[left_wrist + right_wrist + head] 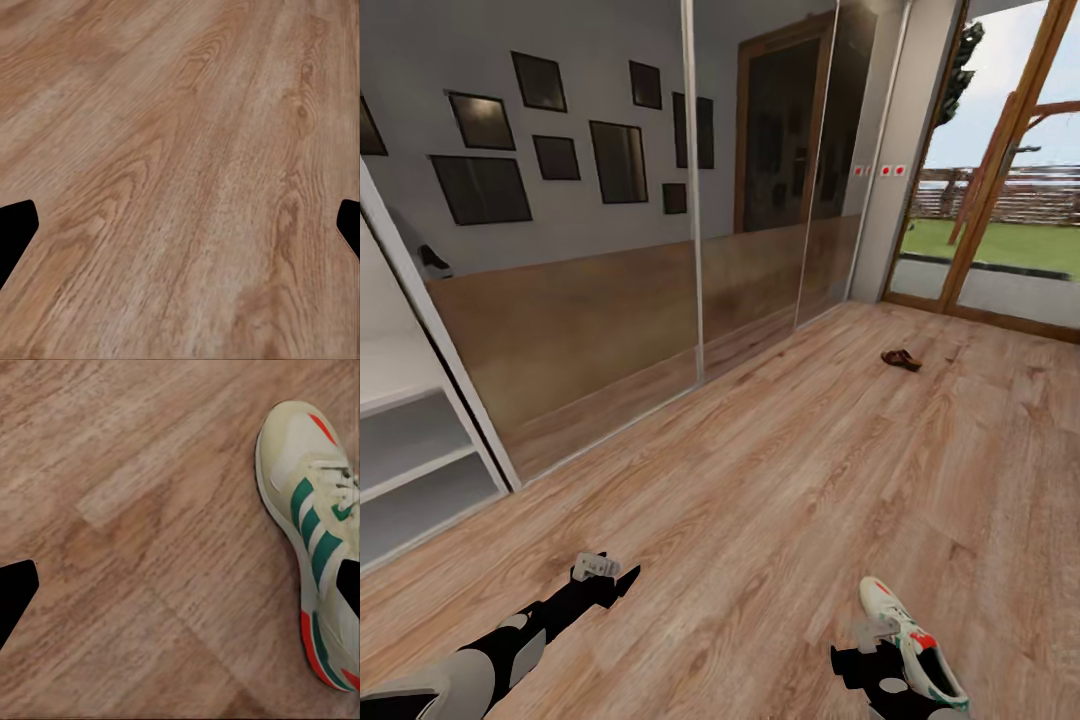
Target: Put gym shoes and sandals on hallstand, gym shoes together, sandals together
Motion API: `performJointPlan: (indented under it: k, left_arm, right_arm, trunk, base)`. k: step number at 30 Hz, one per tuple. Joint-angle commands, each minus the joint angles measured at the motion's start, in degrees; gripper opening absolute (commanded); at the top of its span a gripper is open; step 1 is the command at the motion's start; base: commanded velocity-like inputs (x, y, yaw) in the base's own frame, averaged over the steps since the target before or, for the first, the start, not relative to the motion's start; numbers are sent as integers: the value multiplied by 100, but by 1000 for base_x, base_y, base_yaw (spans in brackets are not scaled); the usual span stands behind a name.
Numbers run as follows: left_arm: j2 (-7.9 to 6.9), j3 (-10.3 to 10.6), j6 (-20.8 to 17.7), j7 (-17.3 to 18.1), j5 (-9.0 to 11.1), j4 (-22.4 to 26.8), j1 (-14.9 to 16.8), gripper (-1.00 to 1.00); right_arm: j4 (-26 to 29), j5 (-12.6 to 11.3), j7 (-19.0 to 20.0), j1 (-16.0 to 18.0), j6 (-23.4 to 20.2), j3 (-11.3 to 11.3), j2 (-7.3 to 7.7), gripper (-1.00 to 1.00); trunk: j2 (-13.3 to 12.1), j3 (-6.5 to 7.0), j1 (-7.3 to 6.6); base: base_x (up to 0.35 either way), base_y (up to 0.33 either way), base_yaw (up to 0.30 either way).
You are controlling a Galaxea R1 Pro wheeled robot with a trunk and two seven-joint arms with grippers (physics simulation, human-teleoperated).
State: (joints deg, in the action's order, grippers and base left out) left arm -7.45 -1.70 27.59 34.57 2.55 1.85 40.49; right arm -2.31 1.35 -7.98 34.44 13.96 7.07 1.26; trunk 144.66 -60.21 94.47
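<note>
One gym shoe [915, 645] lies on the corridor floor [780, 480] at the near right, toe pointing away, just beside the right tool [870, 632]. Right wrist view: same shoe [319, 536], white with green side stripes and an orange-red heel patch, resting flat on the planks; one dark fingertip [15, 592] sits at one edge of that frame and the other at the opposite edge over the shoe's side, so the right tool is spread wide and grips nothing.

One sandal [901, 359], dark brown, lies far down the corridor on the floor, well apart from the shoe, near the glazed door [1000, 190] that gives onto grass and a wooden fence outside.

Left tool [605, 572] hovers over bare planks at the near left. Left wrist view: fingertips [16, 229] at opposite edges, spread wide, light brown wood grain [187, 172] between them.

Room: long mirrored sliding panels [590, 270] along the left wall, reflecting dark picture frames and floor. Pale grey-white open shelves [410, 460] at the far left edge, partly cut off; cannot tell whether this is the hallstand
</note>
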Motion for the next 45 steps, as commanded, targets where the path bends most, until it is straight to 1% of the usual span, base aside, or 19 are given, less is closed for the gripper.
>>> performJointPlan:
  k: [1, 33, 45]
  left_arm:
    - [-3, -14, 0, 41, 26, -6, 2, 100]
    - [-3, -14, 0, 41, 26, -2, 4, 100]
    - [-3, -14, 0, 41, 26, 0, 2, 100]
  right_arm:
    - [-24, 14, -28, 10, 28, 40, -3, 100]
    - [-24, 14, -28, 10, 28, 40, -3, 100]
    - [-24, 14, -28, 10, 28, 40, -3, 100]
  trunk:
    - [2, -5, -1]
    - [2, -5, -1]
    - [2, -5, -1]
  base:
    - [-1, 0, -296]
    - [1, 0, -298]
    - [248, 0, -69]
